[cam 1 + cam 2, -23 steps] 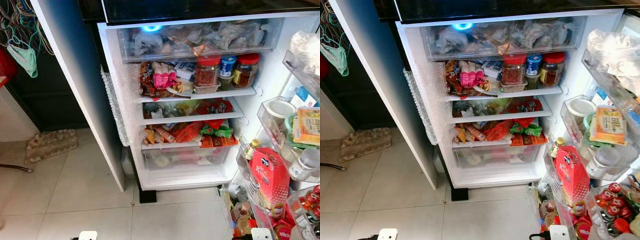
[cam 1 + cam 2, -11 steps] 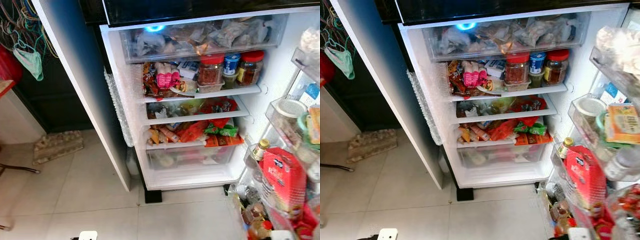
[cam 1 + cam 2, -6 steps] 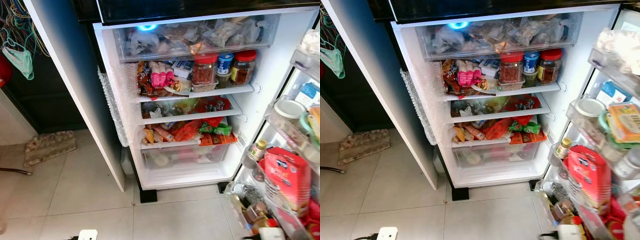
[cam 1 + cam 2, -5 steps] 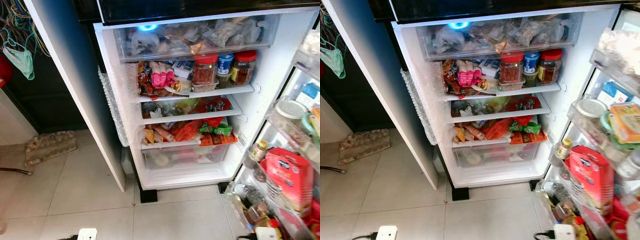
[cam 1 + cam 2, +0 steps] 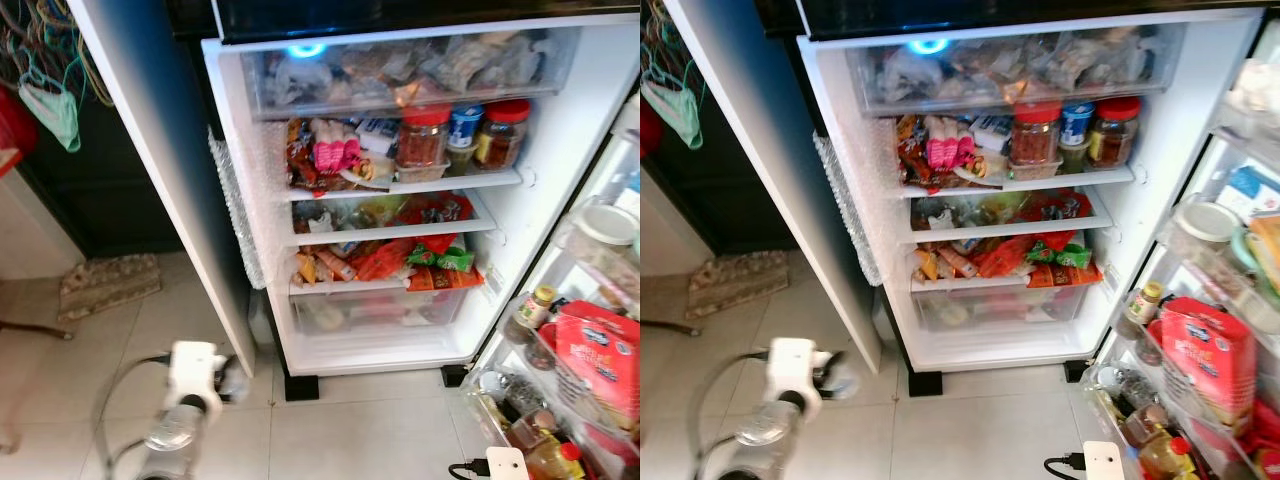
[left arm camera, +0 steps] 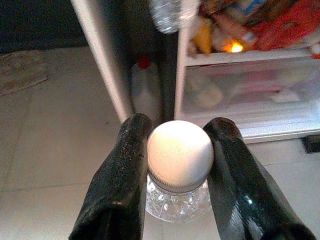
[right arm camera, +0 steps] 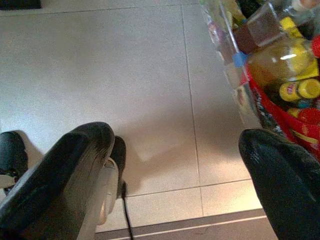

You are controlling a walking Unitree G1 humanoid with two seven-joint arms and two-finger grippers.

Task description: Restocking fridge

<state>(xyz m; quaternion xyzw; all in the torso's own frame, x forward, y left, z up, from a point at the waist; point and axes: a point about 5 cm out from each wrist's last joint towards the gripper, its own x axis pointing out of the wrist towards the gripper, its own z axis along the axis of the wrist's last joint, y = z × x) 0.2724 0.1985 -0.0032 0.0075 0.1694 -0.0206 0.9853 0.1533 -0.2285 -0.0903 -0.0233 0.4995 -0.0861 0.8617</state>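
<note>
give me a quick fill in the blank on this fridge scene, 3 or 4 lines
1. The left claw is shut on a clear bottle with a ____ cap.
2. The right claw is ____, hanging above the tiled floor.
3. The two jars on the fridge's top shelf have ____ lids.
4. The fridge door is ____.

Missing words: white; open; red; open
</note>
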